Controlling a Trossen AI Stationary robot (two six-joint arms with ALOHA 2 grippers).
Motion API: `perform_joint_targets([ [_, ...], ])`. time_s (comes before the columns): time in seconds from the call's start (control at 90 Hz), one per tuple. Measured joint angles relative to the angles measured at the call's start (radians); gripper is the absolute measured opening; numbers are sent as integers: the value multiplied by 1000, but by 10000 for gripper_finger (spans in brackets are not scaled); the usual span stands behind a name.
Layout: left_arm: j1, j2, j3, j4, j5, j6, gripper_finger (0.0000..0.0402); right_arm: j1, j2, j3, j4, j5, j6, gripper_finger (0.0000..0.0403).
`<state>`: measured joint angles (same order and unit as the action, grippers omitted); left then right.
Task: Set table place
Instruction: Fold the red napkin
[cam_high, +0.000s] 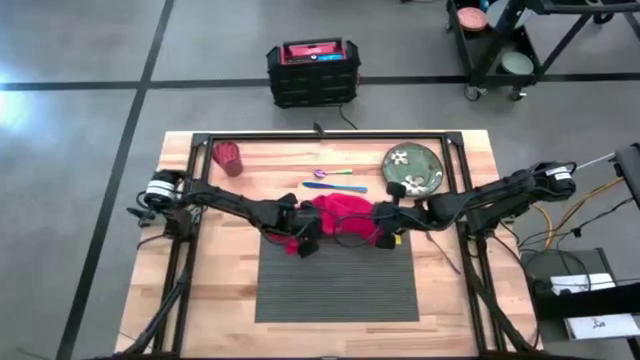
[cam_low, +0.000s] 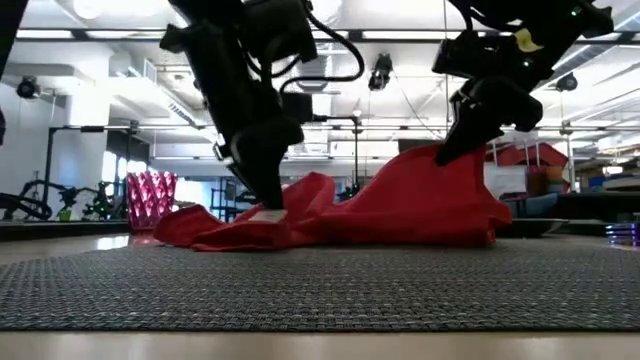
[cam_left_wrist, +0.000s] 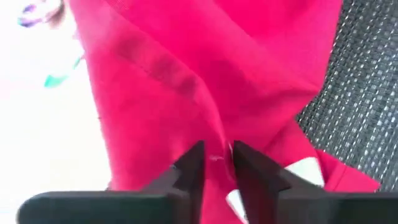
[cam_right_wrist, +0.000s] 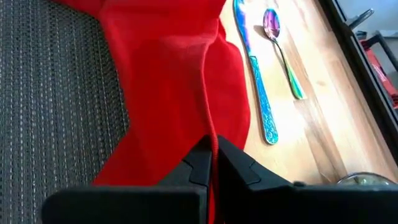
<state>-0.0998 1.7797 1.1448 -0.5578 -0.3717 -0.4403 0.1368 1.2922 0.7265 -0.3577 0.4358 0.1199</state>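
The red cloth napkin (cam_high: 340, 213) lies bunched across the far edge of the dark grey ribbed placemat (cam_high: 338, 285), partly on the wooden table. My left gripper (cam_left_wrist: 215, 163) is shut on the napkin's left part, low at the mat (cam_low: 265, 208). My right gripper (cam_right_wrist: 211, 155) is shut on the napkin's right part and holds it up in a peak (cam_low: 445, 150). Beyond the napkin lie a knife (cam_right_wrist: 258, 93) and a spoon (cam_right_wrist: 280, 43). The green plate (cam_high: 413, 168) stands at the far right. My left gripper pinches a raised fold of the napkin (cam_left_wrist: 214, 140) between its two fingers, coming from above and pointing down. The cloth there stays low, resting on the placemat's far edge. My right gripper pinches the napkin's hemmed edge (cam_right_wrist: 210, 127) between its two fingers, slanting down from the right. That part is lifted into a peak, and the cloth slopes down from it onto the mat and table.
A red faceted cup (cam_high: 228, 157) stands at the far left of the table. The dark frame rail (cam_high: 320, 137) runs along the far edge. The near part of the placemat (cam_low: 320, 290) lies bare.
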Motion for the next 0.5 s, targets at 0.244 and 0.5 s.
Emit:
perform_joint_targets([
  [0.244, 0, -38, 22, -93, -36, 34, 1, 0, -3, 0, -1, 1, -7, 0],
  [0.5, -43, -252, 79, -261, -48, 5, 0, 2, -84, 25, -37, 1, -8, 0],
])
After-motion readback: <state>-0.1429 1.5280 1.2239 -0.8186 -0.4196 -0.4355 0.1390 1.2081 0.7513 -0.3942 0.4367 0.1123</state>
